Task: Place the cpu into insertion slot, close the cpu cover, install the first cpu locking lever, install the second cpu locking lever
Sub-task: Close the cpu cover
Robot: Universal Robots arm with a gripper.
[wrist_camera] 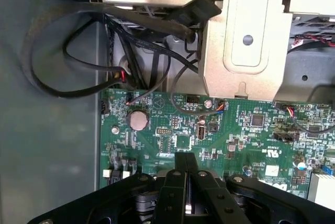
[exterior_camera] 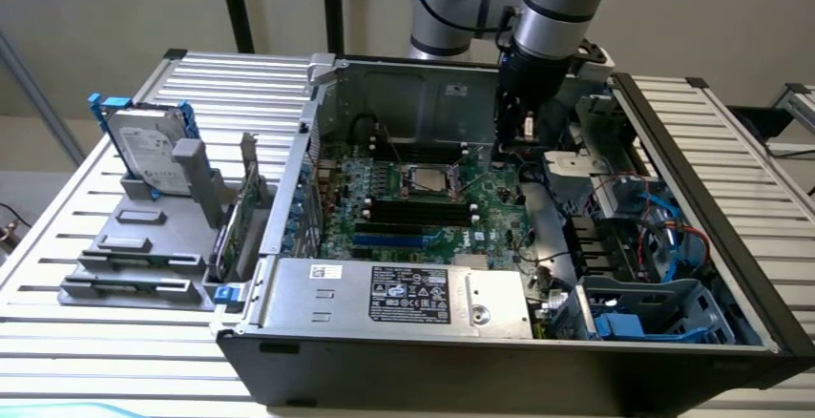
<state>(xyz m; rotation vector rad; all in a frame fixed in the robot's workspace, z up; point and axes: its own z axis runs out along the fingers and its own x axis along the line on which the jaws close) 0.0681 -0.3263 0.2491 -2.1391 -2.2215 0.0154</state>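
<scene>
An open computer case (exterior_camera: 713, 198) lies on the table with its green motherboard (exterior_camera: 382, 198) facing up. Near the board's middle sits the insertion slot (exterior_camera: 427, 178), a square socket with a thin metal rim and a pale square in its centre. I cannot tell the cpu from the cpu cover there. My gripper (exterior_camera: 512, 148) hangs inside the case to the exterior view's right of the socket, close to the back wall. In the wrist view its black fingers (wrist_camera: 177, 192) are pressed together, gripper (wrist_camera: 187, 179) shut, just above the motherboard (wrist_camera: 183, 130). I see nothing held between them.
Black memory sticks (exterior_camera: 414, 213) lie in front of the socket. A silver power supply (exterior_camera: 401, 294) fills the case's front. Loose black cables (wrist_camera: 131, 51) and a metal bracket (wrist_camera: 246, 41) lie close to the gripper. A hard drive (exterior_camera: 147, 151) stands on a grey rack at the exterior view's left.
</scene>
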